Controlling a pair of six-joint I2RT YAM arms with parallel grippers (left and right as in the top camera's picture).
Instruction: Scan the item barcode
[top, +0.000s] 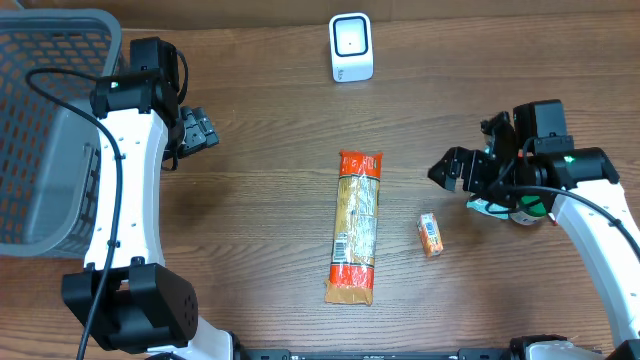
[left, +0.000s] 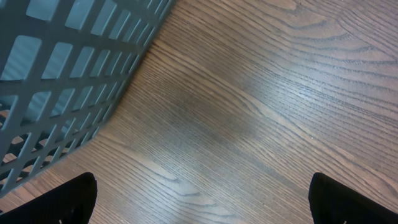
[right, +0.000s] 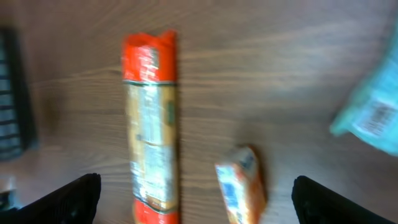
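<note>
Scanner seen overhead only; left gripper, right gripper both spread wide.

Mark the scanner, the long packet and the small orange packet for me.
scanner (top: 351, 42): overhead view, middle of its white front face.
long packet (top: 357, 228): overhead view, middle of the wrapper.
small packet (top: 430, 235): overhead view, centre of its orange top.

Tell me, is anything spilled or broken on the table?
Nothing looks spilled or broken. The long packet lies flat, the small orange packet sits beside it, slightly crooked, and the scanner sits apart from both. A teal pack is partly hidden under the right arm.
</note>
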